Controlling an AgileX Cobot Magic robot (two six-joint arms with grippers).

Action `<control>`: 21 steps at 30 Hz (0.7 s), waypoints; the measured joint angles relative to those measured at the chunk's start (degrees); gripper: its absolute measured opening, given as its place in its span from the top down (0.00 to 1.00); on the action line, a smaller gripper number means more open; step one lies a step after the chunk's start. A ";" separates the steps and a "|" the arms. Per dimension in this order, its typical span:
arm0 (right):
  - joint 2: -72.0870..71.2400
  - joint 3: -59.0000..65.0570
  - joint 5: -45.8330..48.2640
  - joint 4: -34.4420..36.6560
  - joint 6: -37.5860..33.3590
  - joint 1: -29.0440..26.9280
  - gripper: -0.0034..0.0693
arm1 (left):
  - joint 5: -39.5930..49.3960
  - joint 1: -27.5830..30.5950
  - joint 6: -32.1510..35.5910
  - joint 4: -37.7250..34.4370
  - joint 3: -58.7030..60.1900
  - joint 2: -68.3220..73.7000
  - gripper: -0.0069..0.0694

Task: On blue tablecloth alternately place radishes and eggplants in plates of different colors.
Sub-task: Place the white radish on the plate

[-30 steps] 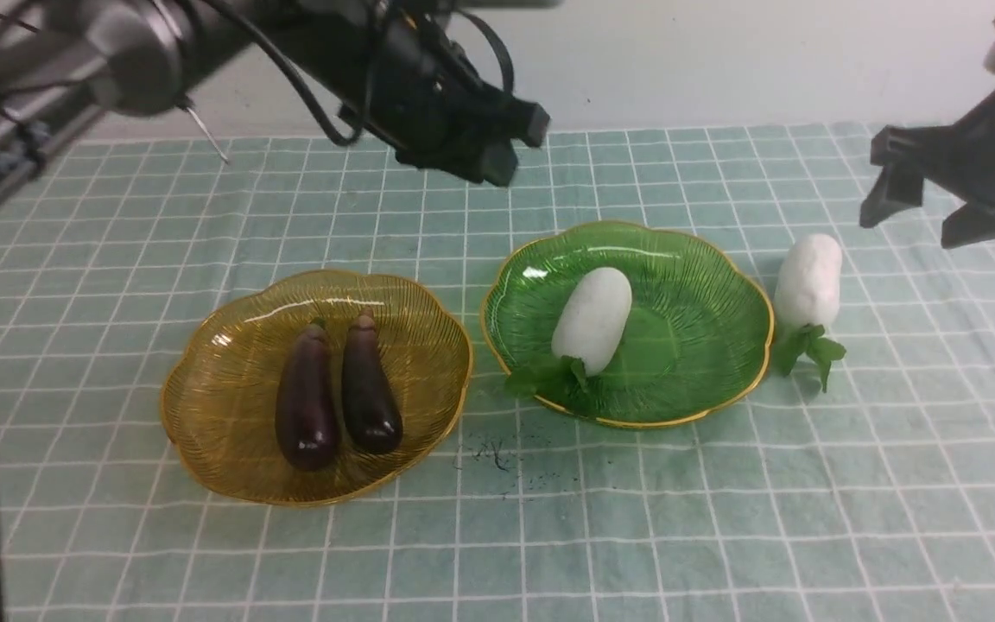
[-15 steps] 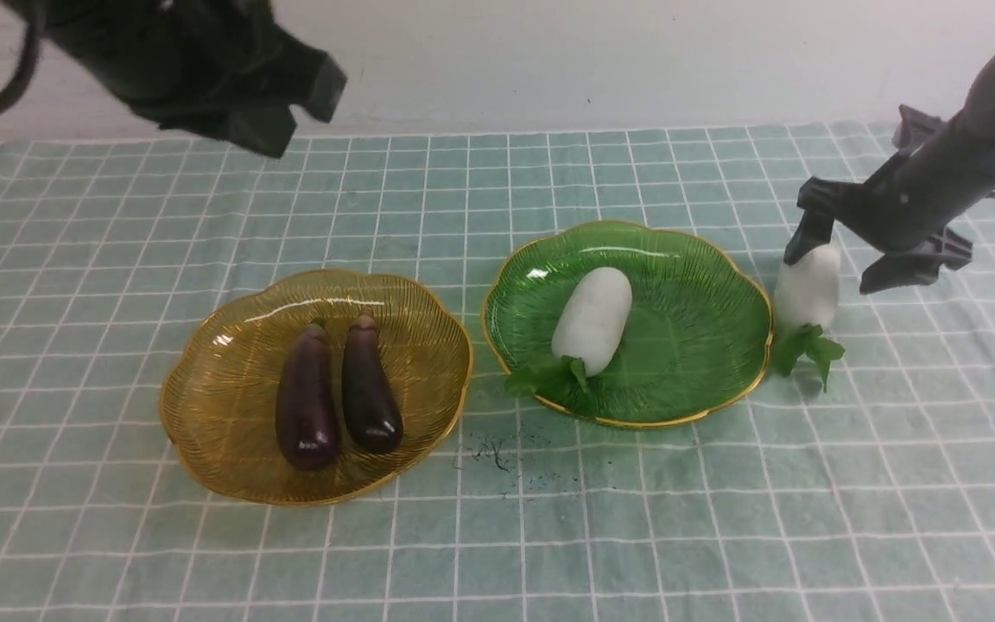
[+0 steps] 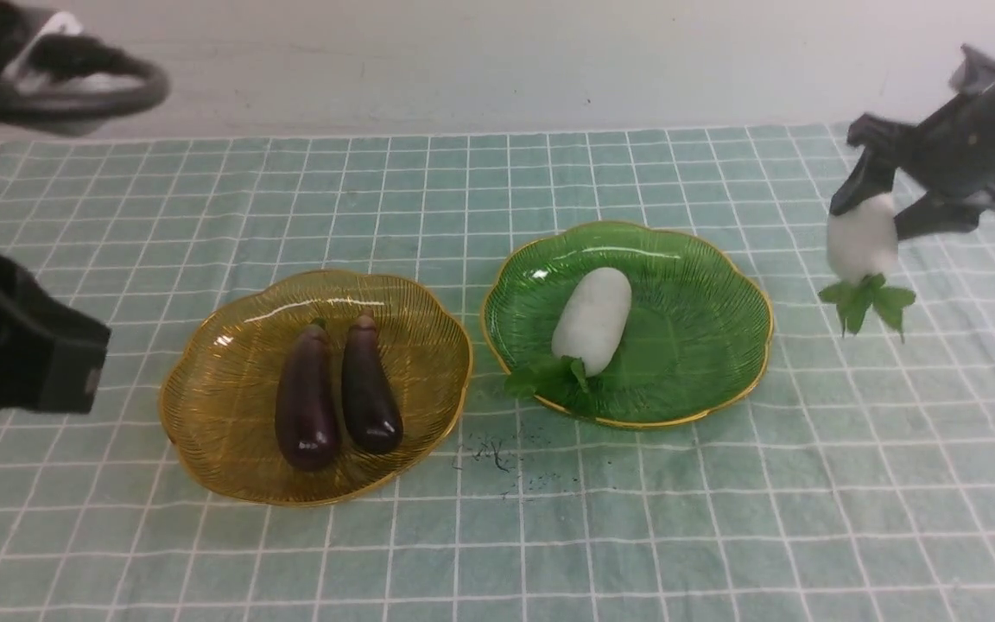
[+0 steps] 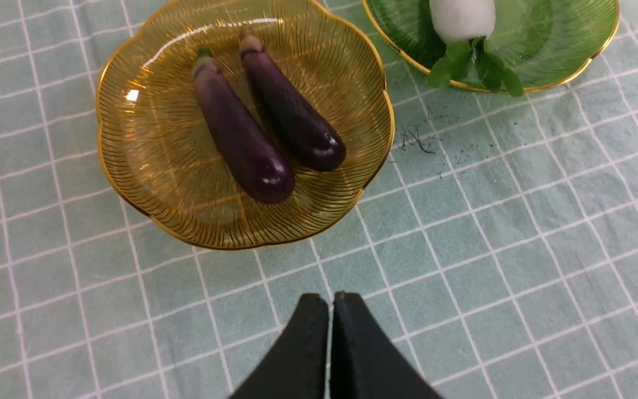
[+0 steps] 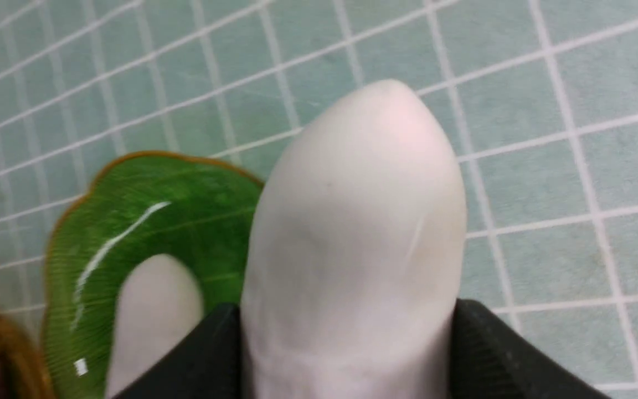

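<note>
On the blue tablecloth (image 3: 722, 518), the amber plate (image 3: 230, 380) holds two dark purple eggplants (image 3: 307, 406) (image 3: 370, 393) side by side. One white radish (image 3: 592, 320) lies in the green plate (image 3: 705, 320), its leaves over the near rim. My right gripper (image 3: 873, 212) is shut on a second radish (image 3: 860, 242), which hangs leaves-down above the cloth to the right of the green plate. In the right wrist view that radish (image 5: 352, 233) fills the space between the black fingers (image 5: 496, 354). My left gripper (image 4: 330, 302) is shut and empty, near the cloth's front, short of the amber plate (image 4: 147, 166).
The left arm (image 3: 14, 354) sits at the left edge of the front view, left of the amber plate. A dark smudge (image 3: 497, 453) marks the cloth between the plates. A pale wall rises behind the cloth's far edge.
My right gripper came down on the radish beside the green plate, closed on it and lifted it up and to the right. The left arm swung back from over the table to the left edge.
</note>
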 joint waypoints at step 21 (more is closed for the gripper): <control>6.15 -0.01 0.90 -0.31 1.66 12.51 0.12 | -2.27 0.00 -2.17 0.00 9.26 -11.60 0.92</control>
